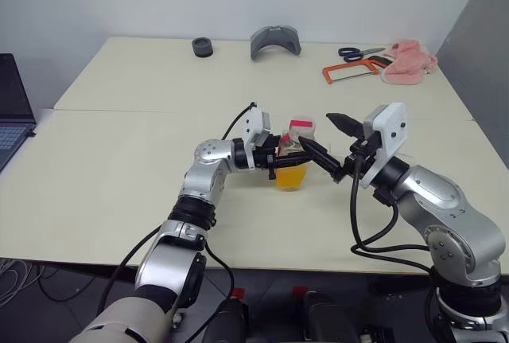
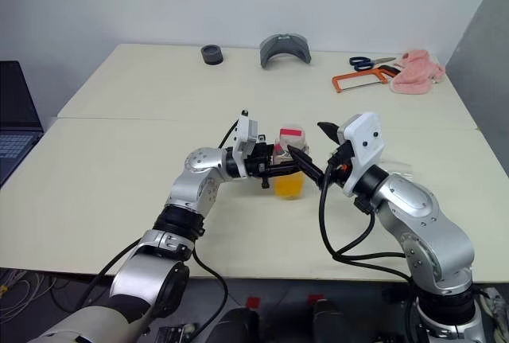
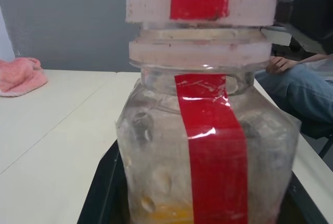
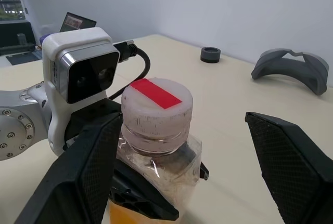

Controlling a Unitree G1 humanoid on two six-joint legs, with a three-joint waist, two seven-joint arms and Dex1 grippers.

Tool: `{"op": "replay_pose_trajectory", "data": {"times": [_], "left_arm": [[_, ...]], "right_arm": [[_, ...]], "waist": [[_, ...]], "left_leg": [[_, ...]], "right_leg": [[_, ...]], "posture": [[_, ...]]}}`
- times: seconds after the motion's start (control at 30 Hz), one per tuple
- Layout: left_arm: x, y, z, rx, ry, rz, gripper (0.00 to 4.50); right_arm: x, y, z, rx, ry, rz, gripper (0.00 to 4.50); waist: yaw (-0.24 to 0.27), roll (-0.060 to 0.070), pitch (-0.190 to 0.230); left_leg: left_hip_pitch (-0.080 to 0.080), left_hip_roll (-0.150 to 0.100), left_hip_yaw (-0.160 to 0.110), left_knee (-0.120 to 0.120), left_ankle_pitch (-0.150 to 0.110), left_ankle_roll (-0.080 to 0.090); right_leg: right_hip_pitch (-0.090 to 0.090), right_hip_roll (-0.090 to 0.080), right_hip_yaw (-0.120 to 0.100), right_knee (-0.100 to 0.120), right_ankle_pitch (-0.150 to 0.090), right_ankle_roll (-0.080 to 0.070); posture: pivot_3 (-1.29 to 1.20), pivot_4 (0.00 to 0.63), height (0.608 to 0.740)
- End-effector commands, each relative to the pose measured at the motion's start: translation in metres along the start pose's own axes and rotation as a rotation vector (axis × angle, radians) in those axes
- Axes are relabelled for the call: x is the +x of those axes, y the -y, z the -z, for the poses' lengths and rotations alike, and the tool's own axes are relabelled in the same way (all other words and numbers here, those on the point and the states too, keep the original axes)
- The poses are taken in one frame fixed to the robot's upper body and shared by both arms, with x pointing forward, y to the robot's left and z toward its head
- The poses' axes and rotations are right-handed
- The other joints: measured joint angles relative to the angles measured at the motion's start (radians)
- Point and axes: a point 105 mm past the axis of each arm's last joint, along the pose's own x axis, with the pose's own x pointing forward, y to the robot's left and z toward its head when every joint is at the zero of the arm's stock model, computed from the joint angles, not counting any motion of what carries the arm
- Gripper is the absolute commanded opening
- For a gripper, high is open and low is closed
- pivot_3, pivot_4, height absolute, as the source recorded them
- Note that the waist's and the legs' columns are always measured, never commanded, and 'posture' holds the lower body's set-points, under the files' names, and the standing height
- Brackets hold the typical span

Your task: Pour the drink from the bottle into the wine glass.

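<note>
The bottle (image 2: pixel 289 169), upright above the surface (image 2: pixel 119 168) and capped, is clamped by the left gripper (image 2: pixel 280 165) so the spread-jawed right gripper (image 4: pixel 195 174) can presumably uncap it.

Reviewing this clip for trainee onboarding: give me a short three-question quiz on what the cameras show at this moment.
1. True or false: the cap is on the bottle.
2. Which gripper grips the bottle? A) left gripper B) right gripper C) both
3. Fill in: the right gripper's fingers stand ____ on either side of the cap.

Key: 1 true; the red-striped cap sits on the neck. 2 A; the left gripper is clamped on the bottle's body. 3 open; they flank the cap without closing on it.
</note>
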Motion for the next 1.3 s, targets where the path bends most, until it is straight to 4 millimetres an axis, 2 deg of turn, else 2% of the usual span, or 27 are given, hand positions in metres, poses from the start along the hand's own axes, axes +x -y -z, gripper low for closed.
{"op": "replay_pose_trajectory", "data": {"times": [0.03,0.3,0.53,0.63,0.8,1.3], "left_arm": [[0.003,0.0,-0.014,0.059,0.036,0.012,1.58],[0.003,0.0,-0.014,0.06,0.039,0.008,1.58],[0.004,0.0,-0.016,0.067,0.046,0.008,1.58],[0.003,0.0,-0.016,0.07,0.046,0.008,1.58],[0.004,0.001,-0.018,0.077,0.049,0.011,1.58],[0.009,0.008,-0.017,0.087,0.046,0.046,1.58]], "right_arm": [[-0.006,0.001,-0.012,-0.027,0.038,0.005,4.0],[-0.011,-0.011,-0.014,0.011,0.041,-0.081,4.0],[-0.018,-0.01,-0.016,0.025,0.033,-0.112,4.0],[-0.018,-0.01,-0.017,0.03,0.033,-0.125,4.5],[-0.017,-0.006,-0.019,0.032,0.026,-0.129,4.5],[0.01,-0.005,-0.024,0.078,0.019,-0.203,4.5]], "waist": [[0.0,0.0,0.0],[0.0,0.0,0.0],[0.0,0.0,0.0],[0.0,0.0,0.0],[0.0,0.0,0.0],[0.0,0.0,0.0]], "left_leg": [[0.0,0.0,0.0,0.0,0.0,0.0],[0.0,0.0,0.0,0.0,0.0,0.0],[0.0,0.0,0.0,0.0,0.0,0.0],[0.0,0.0,0.0,0.0,0.0,0.0],[0.0,0.0,0.0,0.0,0.0,0.0],[0.0,0.0,0.001,0.0,0.0,0.0]], "right_leg": [[0.0,0.0,0.0,0.0,0.0,0.0],[0.0,0.0,0.0,0.0,0.0,0.0],[0.0,0.0,0.0,0.0,0.0,0.0],[0.0,0.0,0.0,0.0,0.0,0.0],[0.0,0.0,0.0,0.0,0.0,0.0],[0.0,0.0,0.0,0.0,0.0,0.0]], "posture": [[0.0,0.15,0.74],[0.0,0.15,0.74],[0.0,0.15,0.74],[0.0,0.15,0.74],[0.0,0.15,0.74],[0.0,0.15,0.74]]}}
